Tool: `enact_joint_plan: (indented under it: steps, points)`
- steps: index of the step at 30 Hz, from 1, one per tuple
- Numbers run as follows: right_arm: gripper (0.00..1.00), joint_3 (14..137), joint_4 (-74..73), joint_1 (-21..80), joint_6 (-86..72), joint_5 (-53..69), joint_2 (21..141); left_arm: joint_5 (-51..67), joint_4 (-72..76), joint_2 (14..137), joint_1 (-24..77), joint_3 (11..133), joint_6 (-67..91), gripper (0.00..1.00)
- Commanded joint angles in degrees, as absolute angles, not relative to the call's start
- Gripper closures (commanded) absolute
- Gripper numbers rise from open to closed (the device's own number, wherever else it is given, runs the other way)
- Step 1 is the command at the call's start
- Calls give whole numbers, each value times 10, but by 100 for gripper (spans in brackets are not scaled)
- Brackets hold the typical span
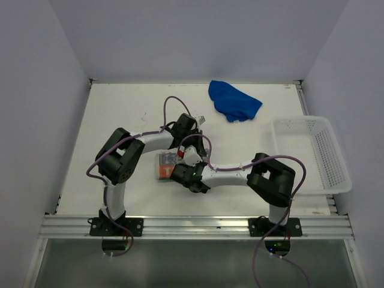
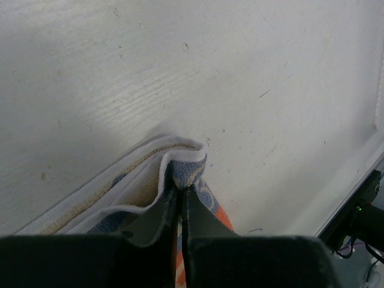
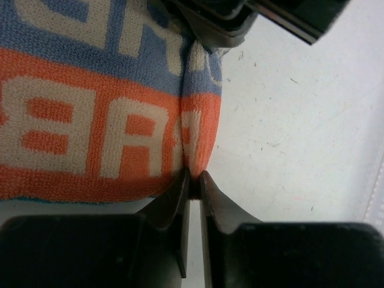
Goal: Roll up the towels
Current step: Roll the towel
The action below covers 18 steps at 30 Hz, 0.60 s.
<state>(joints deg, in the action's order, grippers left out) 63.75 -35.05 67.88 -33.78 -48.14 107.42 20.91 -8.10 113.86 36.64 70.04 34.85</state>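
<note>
Left pincer (image 2: 180,191) is clenched on the white-hemmed folded corner of the patterned towel (image 2: 186,171), which lies folded on the counter (image 2: 180,72) between the two arms. At the same fold, the right pincer (image 3: 193,177) seems to nip the orange end, with stripes and lettering running crosswise in its view. Near the far edge, the blue towel (image 1: 234,102) sits crumpled, its long axis slanting toward the basket (image 1: 312,153).
</note>
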Motion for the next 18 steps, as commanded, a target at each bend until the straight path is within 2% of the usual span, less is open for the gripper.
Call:
enact_joint_plan:
  steps: [1,4,8,13,18]
  points:
    - [80,623,-367,686,-348,-426,1020,130,-20,1120,357,683,323,100]
    - [68,616,-362,683,-367,-415,981,131,-10,1119,357,668,328,100]
    - [58,599,-345,679,-383,-403,924,135,11,1119,357,654,333,100]
    - [57,535,-302,660,-418,-371,812,135,20,1112,357,643,337,100]
    - [64,418,-172,576,-463,-242,697,127,37,1093,357,627,347,100]
